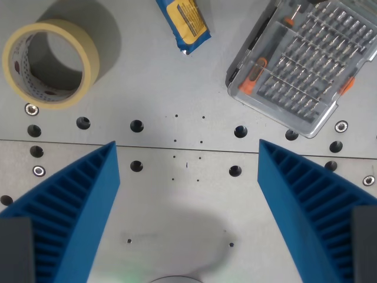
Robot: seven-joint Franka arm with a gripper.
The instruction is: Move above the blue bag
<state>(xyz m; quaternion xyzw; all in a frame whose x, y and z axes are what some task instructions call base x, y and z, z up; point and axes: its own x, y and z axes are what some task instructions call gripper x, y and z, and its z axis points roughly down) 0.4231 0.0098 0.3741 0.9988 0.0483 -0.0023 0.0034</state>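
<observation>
The gripper (187, 154) hangs over a grey metal table (159, 88) with its two ribbed blue fingers (76, 206) spread wide and nothing between them. The table is a perforated plate: rows of bolt holes, some holding screws, and a seam running straight across just beyond the fingertips. The blue bag (184, 23), a small packet with a yellow label, lies well beyond the fingers, roughly midway between them, partly cut off by the frame's top edge. A roll of masking tape (50, 62) stands beyond the left finger. A clear screwdriver bit case (306, 65) with orange latches lies beyond the right finger.
</observation>
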